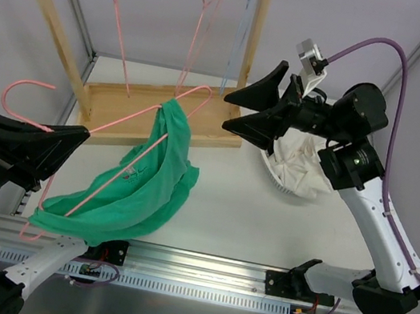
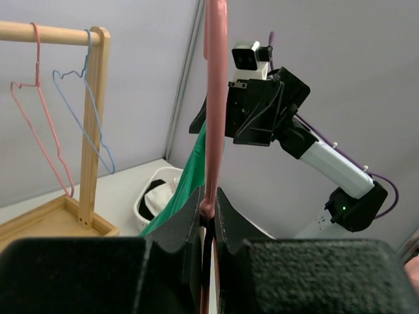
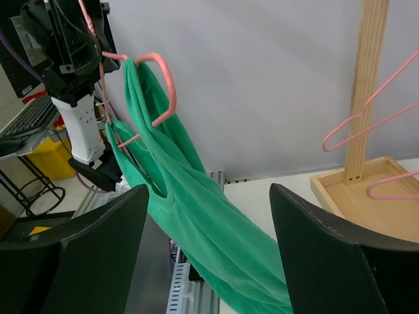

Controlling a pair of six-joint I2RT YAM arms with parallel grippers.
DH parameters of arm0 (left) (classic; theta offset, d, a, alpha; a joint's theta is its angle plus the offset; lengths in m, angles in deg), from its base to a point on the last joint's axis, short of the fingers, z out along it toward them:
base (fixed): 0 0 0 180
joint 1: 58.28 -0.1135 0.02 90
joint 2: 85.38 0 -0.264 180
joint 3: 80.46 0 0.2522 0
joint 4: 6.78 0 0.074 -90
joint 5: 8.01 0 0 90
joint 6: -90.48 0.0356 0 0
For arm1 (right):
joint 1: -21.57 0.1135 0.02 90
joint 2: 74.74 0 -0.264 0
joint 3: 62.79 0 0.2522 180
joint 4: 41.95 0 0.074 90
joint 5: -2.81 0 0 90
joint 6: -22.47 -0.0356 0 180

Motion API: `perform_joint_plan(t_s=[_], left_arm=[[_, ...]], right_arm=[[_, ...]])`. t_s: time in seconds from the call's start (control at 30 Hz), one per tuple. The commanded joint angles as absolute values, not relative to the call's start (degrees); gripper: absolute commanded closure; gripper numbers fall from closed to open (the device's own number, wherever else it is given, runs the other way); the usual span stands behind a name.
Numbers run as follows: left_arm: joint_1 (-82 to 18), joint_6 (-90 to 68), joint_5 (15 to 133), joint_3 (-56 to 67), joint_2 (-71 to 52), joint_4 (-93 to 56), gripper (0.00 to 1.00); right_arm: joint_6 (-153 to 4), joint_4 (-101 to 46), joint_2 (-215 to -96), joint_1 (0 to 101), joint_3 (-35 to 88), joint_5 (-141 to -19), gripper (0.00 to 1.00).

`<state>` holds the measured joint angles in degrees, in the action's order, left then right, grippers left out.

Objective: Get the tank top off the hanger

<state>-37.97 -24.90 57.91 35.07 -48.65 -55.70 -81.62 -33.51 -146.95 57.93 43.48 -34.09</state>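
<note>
A pink wire hanger [image 1: 127, 120] slants above the table with a green tank top [image 1: 140, 185] draped over it, one strap still looped over the hanger's far shoulder. My left gripper [image 1: 79, 136] is shut on the hanger wire near its hook. In the left wrist view the wire [image 2: 215, 98] rises from between the closed left gripper [image 2: 209, 210], green cloth [image 2: 190, 173] behind it. My right gripper [image 1: 228, 111] stands open just right of the hanger's far end, holding nothing. From the right wrist, the tank top [image 3: 196, 216] hangs off the hanger [image 3: 163, 78], beyond the open right gripper [image 3: 208, 196].
A wooden rack [image 1: 122, 101] stands at the back with two pink hangers [image 1: 207, 10] and a blue hanger [image 1: 245, 25] on its bar. A white laundry basket [image 1: 296, 176] with pale cloth sits under the right arm. A metal rail [image 1: 199, 265] runs along the near edge.
</note>
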Motion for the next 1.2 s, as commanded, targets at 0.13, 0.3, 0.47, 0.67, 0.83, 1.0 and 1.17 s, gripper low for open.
perform_joint_plan(t_s=[0.13, 0.3, 0.47, 0.67, 0.83, 1.0, 1.17], left_arm=[[-37.45, -27.29, 55.36, 40.34, -43.2, -52.36, 0.97], [-37.45, -27.21, 55.45, 40.96, -42.14, -52.36, 0.97], [-37.45, -26.85, 55.89, 40.61, -42.4, -52.36, 0.97], [-37.45, -25.45, 57.73, 41.49, -42.05, -52.27, 0.96], [-37.36, -24.83, 57.3, 41.84, -41.43, -52.36, 0.96], [-37.36, -24.48, 57.99, 40.26, -42.66, -52.36, 0.96], [-37.45, -24.92, 56.95, 37.36, -43.98, -52.44, 0.97]], right_arm=[[-76.41, -41.01, -145.32, 65.32, 39.57, -38.06, 0.21], [-74.13, -42.43, -146.99, 69.9, 39.56, -41.04, 0.2], [-73.51, -42.87, -148.22, 73.07, 39.83, -46.39, 0.22], [-73.42, -42.78, -148.22, 74.21, 38.69, -48.25, 0.65], [-73.69, -42.69, -146.99, 74.13, 37.46, -51.94, 1.0], [-72.89, -42.17, -143.4, 71.5, 36.49, -57.29, 1.0], [-68.77, -40.32, -139.44, 69.03, 35.61, -67.56, 1.0]])
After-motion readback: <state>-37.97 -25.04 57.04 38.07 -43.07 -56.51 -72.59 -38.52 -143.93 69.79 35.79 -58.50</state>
